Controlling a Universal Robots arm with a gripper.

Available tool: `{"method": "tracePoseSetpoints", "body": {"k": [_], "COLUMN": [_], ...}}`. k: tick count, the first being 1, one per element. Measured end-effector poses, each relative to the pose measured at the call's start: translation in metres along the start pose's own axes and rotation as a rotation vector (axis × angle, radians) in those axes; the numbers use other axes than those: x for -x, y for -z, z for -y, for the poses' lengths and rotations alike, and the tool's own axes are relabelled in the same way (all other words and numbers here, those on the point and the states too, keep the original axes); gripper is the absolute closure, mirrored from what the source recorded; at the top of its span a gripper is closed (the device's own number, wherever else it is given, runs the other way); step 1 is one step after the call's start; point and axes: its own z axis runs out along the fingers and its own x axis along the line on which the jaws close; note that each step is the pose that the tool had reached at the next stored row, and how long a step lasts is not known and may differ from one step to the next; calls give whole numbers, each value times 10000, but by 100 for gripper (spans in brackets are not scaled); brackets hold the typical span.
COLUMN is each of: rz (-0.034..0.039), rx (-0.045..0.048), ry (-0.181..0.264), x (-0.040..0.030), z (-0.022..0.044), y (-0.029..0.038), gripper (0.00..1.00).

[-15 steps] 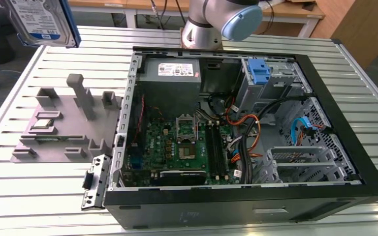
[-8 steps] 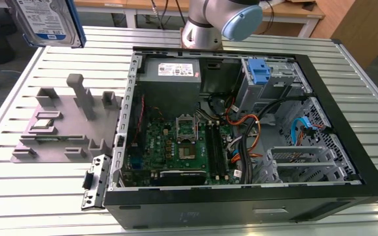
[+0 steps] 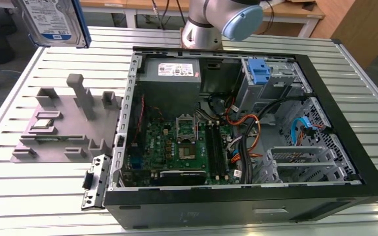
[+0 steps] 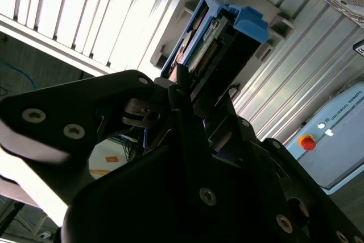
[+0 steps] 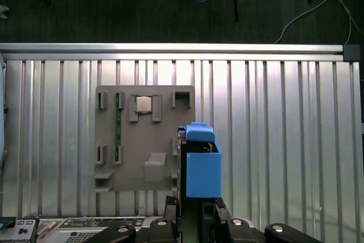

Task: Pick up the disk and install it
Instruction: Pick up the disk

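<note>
Exterior view shows the flat silver disk in blue plastic carrier [image 3: 52, 22] high above the ribbed metal table [image 3: 38, 196] — in the second wrist view, black fingers [image 4: 185, 112] pinch its edge.

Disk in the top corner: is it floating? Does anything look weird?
It looks odd, but the disk isn't floating: in the second wrist view the gripper clamps it, high above the grey holder and outside the open computer case. Nothing else stands out.
</note>
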Motion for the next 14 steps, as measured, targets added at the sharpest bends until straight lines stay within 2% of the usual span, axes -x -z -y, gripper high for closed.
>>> {"method": "tracePoseSetpoints", "body": {"k": [14], "rz": [0], "rx": [1], "ry": [0], "x": [3], "z": [125], "y": [4], "gripper": [65]}}
